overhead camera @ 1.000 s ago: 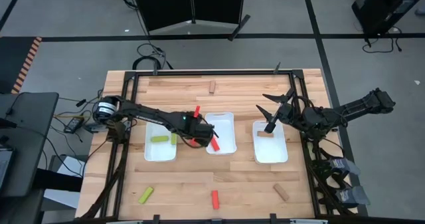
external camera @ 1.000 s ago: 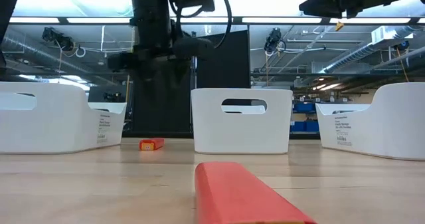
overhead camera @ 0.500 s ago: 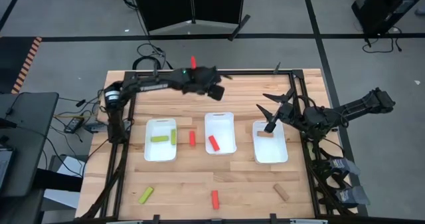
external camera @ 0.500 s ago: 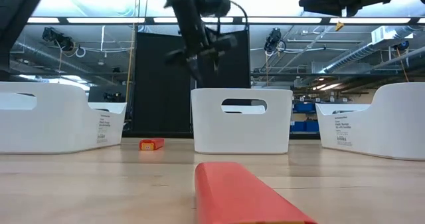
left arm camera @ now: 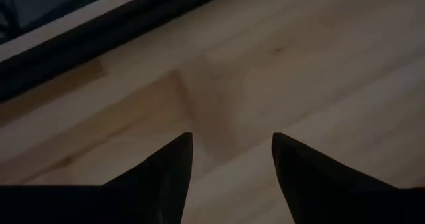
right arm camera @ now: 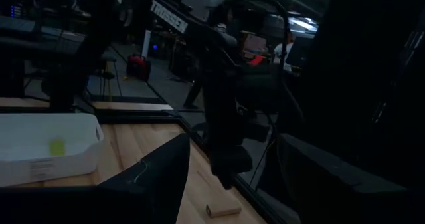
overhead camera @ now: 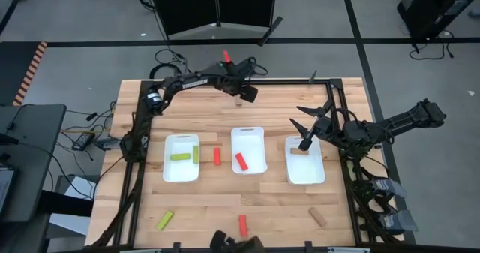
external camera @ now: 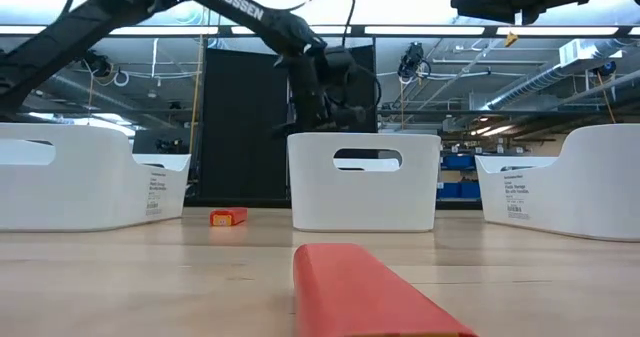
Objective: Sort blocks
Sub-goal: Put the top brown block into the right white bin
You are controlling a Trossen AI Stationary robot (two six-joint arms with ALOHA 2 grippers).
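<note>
- Hovering low at the far edge of the table, well forward of its own base: left gripper, fingers spread, nothing between them.
- Lying flat on the wood right under those fingers, touching neither: one brown block, seen from the right wrist view just below the left arm's hanging tip.
- Running, most likely, straight ahead along the gap between the fingers and not across it; hard to be sure, pale wood on pale wood in a dim left wrist view.
- Judging from that: a straight drop and a squeeze across the narrow sides should do, with little or no wrist turn needed.
- Waiting farther off to the side, over the right tray: right gripper, fingers apart and empty, well apart from this block, so clearly not the nearer arm.
- Resting farthest away, back by the table's near edge: a yellow-green block, a red block and another brown one, none in reach of the coming move.
</note>
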